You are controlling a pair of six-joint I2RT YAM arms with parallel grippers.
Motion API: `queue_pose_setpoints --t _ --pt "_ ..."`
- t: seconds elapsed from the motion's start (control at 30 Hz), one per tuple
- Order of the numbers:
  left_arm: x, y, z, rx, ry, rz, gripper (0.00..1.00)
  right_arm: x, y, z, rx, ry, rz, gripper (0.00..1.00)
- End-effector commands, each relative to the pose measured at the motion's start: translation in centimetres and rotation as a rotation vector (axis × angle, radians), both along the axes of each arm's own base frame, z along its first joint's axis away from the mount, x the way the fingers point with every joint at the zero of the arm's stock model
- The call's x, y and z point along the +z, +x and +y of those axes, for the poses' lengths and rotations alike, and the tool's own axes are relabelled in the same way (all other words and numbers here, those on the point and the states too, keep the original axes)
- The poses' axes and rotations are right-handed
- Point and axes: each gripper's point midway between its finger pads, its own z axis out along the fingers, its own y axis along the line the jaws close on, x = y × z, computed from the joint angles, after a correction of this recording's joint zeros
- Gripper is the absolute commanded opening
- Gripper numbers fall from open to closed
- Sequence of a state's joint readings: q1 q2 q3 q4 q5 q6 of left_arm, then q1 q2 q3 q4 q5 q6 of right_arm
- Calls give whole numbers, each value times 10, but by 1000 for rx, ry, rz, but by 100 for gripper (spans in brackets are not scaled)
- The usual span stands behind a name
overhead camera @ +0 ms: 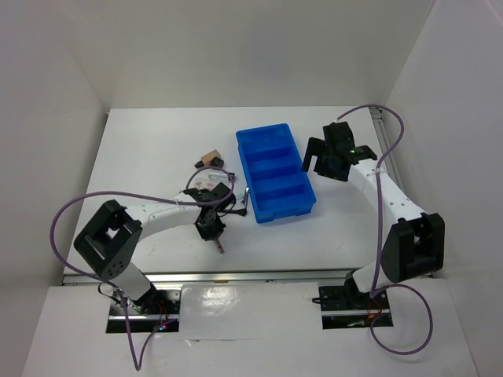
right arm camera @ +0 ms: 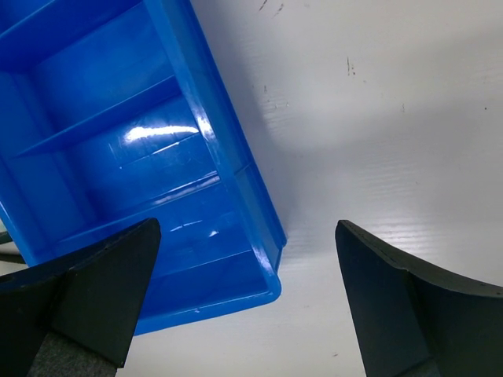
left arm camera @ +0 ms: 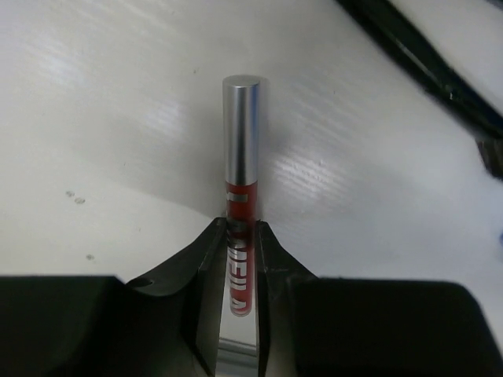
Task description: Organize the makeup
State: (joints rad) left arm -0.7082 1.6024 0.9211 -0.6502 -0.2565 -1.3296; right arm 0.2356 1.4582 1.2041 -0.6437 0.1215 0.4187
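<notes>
Makeup (overhead camera: 209,159) left of tray (overhead camera: 284,214)

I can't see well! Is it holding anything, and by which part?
The left gripper has its jaws on the lip gloss tube, on its red body; the right gripper holds nothing.

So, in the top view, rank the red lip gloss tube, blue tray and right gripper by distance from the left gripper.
1. Red lip gloss tube, in its jaws.
2. Blue tray, to its right.
3. Right gripper, beyond the tray.
</notes>
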Motion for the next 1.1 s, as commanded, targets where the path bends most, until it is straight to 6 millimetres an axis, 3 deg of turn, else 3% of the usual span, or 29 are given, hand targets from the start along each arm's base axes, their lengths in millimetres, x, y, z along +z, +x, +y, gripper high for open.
queue_pose_setpoints --t 0.0,0.17,0.33,0.37,0.4,0.43,0.63,0.67,0.7,0.73,0.77,0.8,0.87,0.9,0.97,1.0,1.07 --pt "23 -5 1 32 -10 -40 10 0 0 -4 -5 -26 -2 100" --pt "68 -8 12 31 8 -112 3 -4 1 -4 -5 -28 7 100" --pt "122 11 7 -35 -35 -258 0 0 0 -4 -5 -26 -2 100" --pt "139 19 2 -129 -37 -310 0 0 0 -4 -5 -26 -2 100" --pt "142 23 -3 -196 -41 -332 0 0 0 -2 2 -18 0 100" --pt "162 41 -22 -252 -85 -415 0 3 0 -2 -6 -9 -9 100" --pt "204 91 -73 -555 -59 -540 0 24 -4 -1 -8 19 -66 100" --pt "223 101 -85 -592 -75 -579 0 29 -7 -1 -8 21 -75 100" --pt "211 110 -96 -640 -57 -557 0 31 -9 -6 -21 5 -78 100" --pt "212 116 -104 -669 -55 -562 0 32 -11 -8 -36 6 -82 100" --pt "229 123 -118 -734 -80 -596 0 34 -14 -9 -53 9 -84 100" --pt "213 129 -129 -777 -74 -559 0 34 -22 -14 -74 1 -83 100" --pt "210 135 -141 -821 -82 -542 0 37 -29 -15 -97 25 -96 100" --pt "220 142 -151 -834 -98 -570 0 40 -37 -17 -97 30 -114 100" --pt "205 153 -162 -863 -86 -544 0 43 -46 -20 -123 47 -133 100" --pt "213 158 -170 -881 -102 -567 0 40 -51 -21 -124 48 -134 100" --pt "208 164 -180 -921 -104 -569 0 51 -59 -23 -130 67 -176 100"
